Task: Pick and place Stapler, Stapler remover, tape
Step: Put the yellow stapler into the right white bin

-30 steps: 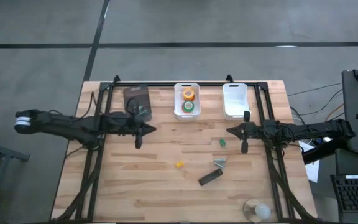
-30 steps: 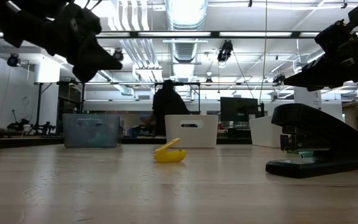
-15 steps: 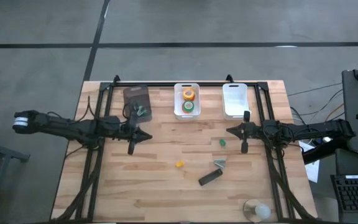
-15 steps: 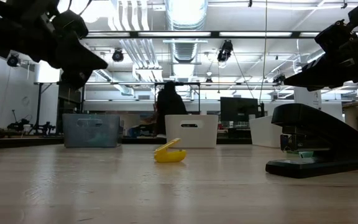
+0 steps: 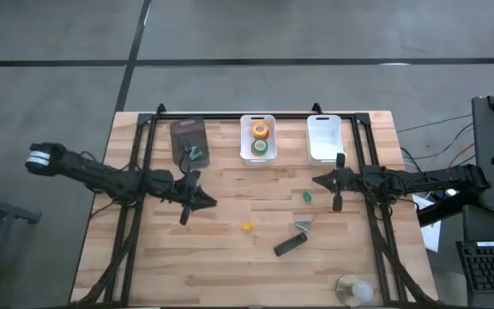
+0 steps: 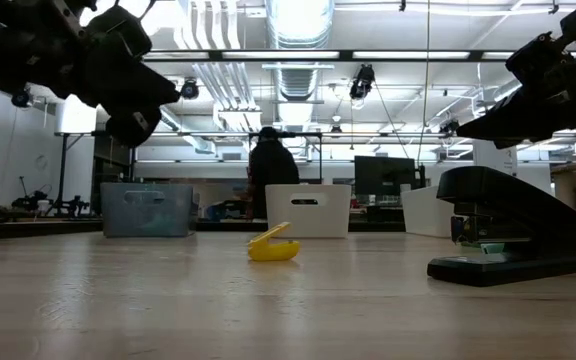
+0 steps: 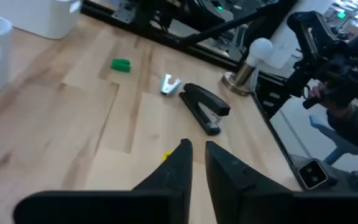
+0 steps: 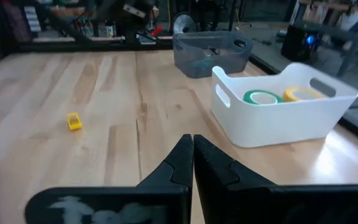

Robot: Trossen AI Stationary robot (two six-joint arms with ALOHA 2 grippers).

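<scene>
1. While the left gripper (image 5: 187, 209) hangs left of centre, fingers a crack apart and empty, the stapler (image 5: 288, 245) lies lower centre-right.
2. Stapler: likely rigid, fairly heavy, smooth; best pinched across mid-body.
3. Right gripper (image 5: 336, 203): closed, empty.

Grey concrete floor (image 5: 316, 30) fills the high view's upper part around the wooden desk (image 5: 230, 275). Ceiling ducts (image 6: 298, 20) and strip lights (low view, top); a person (image 6: 271, 170), seemingly standing, at centre.

High view looks straight down; low view sits at table-top; both share the stapler (image 5: 288, 245).
</scene>
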